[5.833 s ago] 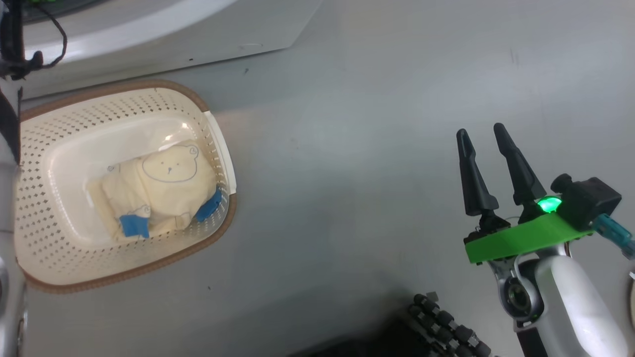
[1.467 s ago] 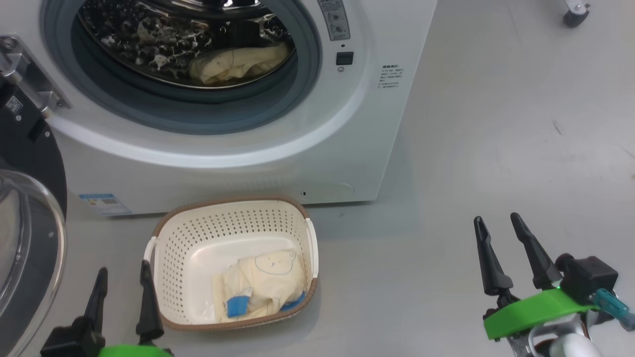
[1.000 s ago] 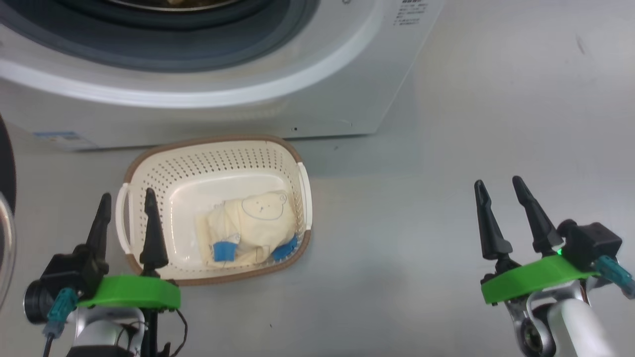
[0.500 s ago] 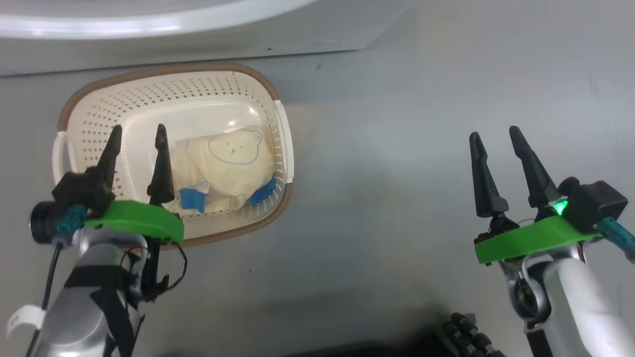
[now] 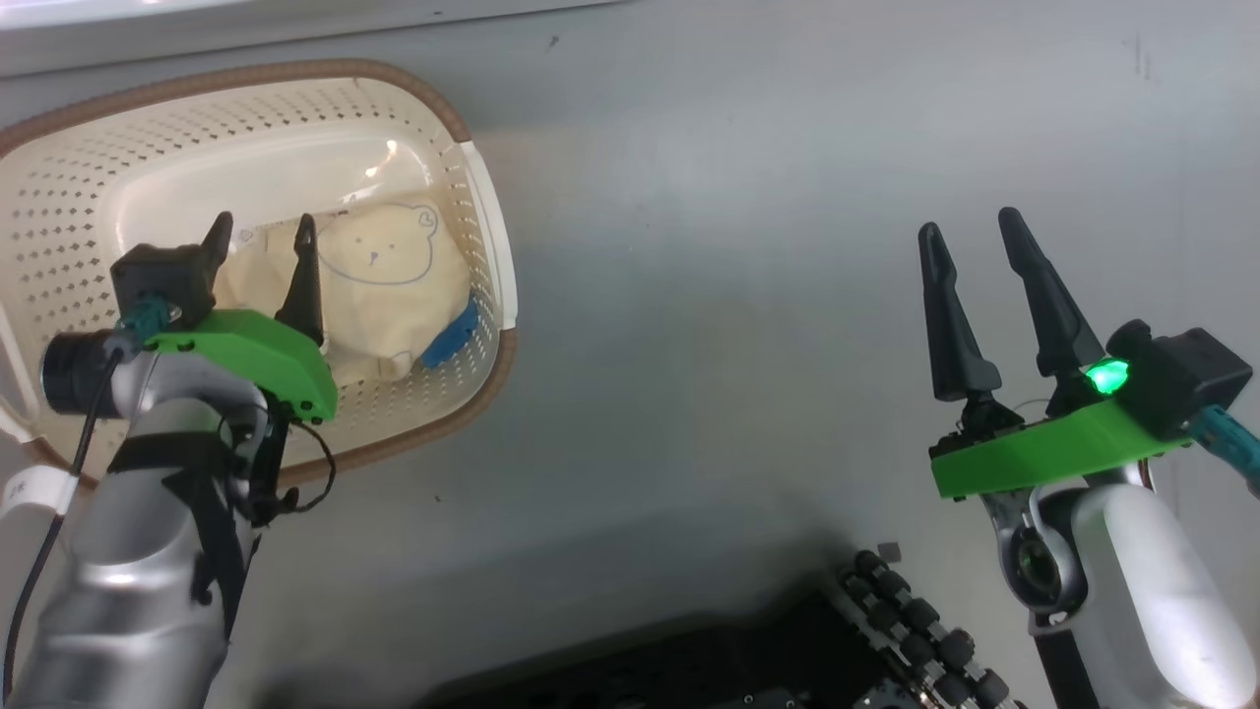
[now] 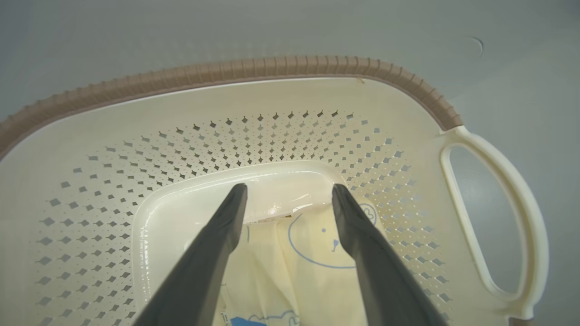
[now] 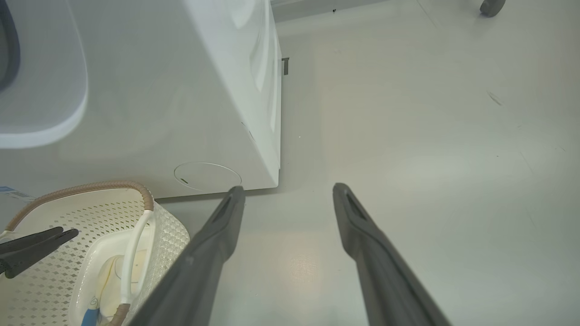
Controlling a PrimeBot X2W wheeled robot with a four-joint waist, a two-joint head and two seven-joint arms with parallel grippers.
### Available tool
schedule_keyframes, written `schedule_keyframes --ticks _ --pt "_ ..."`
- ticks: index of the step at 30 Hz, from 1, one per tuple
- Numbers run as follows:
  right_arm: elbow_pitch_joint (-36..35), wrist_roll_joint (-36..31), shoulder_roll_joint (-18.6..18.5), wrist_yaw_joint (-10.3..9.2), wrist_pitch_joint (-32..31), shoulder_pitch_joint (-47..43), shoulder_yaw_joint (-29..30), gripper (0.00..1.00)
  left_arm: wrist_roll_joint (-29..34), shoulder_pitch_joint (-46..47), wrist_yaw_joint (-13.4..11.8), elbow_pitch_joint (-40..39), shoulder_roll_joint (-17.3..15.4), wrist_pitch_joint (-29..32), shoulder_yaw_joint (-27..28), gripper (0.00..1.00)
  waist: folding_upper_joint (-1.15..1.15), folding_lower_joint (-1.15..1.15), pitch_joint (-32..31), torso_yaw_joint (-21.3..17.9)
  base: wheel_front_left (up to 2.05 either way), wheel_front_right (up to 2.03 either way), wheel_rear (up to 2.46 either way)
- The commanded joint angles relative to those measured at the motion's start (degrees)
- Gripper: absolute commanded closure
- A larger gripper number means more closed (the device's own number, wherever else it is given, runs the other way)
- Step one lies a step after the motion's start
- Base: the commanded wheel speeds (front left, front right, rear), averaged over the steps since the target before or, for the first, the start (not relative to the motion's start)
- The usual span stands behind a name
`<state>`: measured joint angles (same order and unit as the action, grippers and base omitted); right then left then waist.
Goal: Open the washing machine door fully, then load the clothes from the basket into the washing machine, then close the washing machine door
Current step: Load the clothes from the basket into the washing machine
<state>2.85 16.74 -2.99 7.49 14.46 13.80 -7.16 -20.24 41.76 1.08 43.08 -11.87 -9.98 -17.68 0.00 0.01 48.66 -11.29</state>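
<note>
The cream-white basket (image 5: 246, 108) with its brown rim stands on the floor at the upper left of the head view. In it lie the pale cream-yellow clothes (image 5: 379, 261), with a bear drawing and blue trim. My left gripper (image 5: 264, 228) hangs open inside the basket, tips just above the clothes' left part. The left wrist view has that gripper (image 6: 288, 190) straddling the clothes (image 6: 312, 253) below the basket's far wall (image 6: 253, 136). My right gripper (image 5: 967, 225) is open over bare floor, far right of the basket. The washing machine (image 7: 181, 90) stands behind the basket (image 7: 90, 213). Its door is out of view.
The robot's dark base with rollers (image 5: 886, 640) fills the bottom middle of the head view. Grey floor stretches right of the basket. A castor wheel (image 7: 491, 5) sits far off on the floor. The basket's white side handle (image 6: 498, 158) faces the right arm.
The head camera has tilted down, so the washer has slid mostly off the top. My left gripper has moved forward and down into the basket, over the clothes. The right gripper has barely moved.
</note>
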Motion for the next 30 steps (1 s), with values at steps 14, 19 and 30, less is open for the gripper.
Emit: schedule_keyframes --ticks 14,19,30 --pt "-2.4 1.2 0.1 0.00 0.5 -0.5 -1.0 0.00 -0.2 7.3 3.8 15.5 -0.3 3.6 -1.9 0.00 0.00 -0.01 4.5 -1.1 0.00 0.00 0.00" --pt "-2.3 1.5 0.1 0.00 0.5 -0.2 -1.2 0.00 -0.4 9.0 4.6 19.7 0.4 5.7 -3.0 0.00 0.00 -0.01 4.9 -1.3 0.00 0.00 0.00" --pt "-3.0 2.0 0.1 0.00 0.5 -0.1 -1.4 0.00 -1.2 12.5 5.3 25.4 1.3 7.4 -4.1 0.00 0.00 -0.01 6.7 -2.0 0.00 0.00 0.00"
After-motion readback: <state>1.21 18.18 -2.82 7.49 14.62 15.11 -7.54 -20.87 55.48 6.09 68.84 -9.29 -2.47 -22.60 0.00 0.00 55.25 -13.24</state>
